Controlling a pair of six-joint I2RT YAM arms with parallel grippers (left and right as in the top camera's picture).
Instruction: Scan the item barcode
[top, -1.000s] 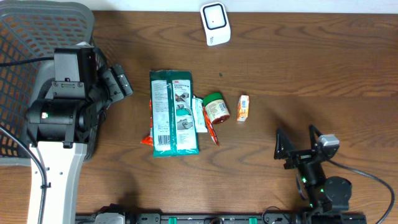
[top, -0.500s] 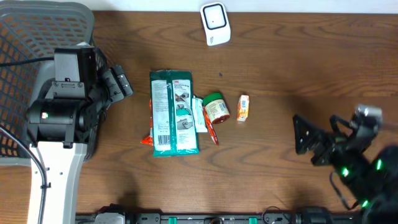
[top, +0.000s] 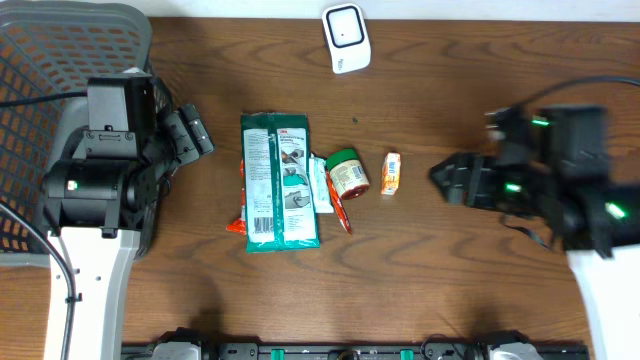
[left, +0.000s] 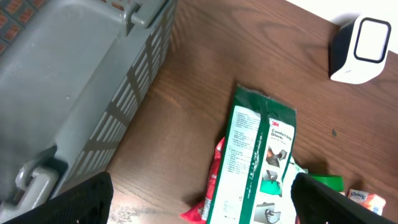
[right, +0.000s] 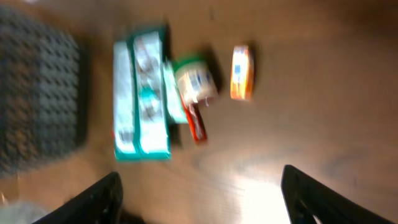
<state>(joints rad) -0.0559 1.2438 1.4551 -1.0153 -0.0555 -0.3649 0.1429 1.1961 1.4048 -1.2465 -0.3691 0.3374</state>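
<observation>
Brown wooden table (top: 450, 90) carries the items lying loose and ungripped: green packet (top: 281, 182), green-lidded jar (top: 348, 173) near it and small orange carton (top: 391, 173), all well apart from the white scanner (top: 346, 38) at the far edge. The right pincer (top: 447, 181) hangs near the carton, jaws apart and empty; the left pincer (top: 193, 133), likewise spread wide and holding nothing, sits between the grey basket (top: 40, 60) and the packet. Judged on this, no step is complete: picking an item, carrying it to the scanner and presenting its barcode are all outstanding.
</observation>
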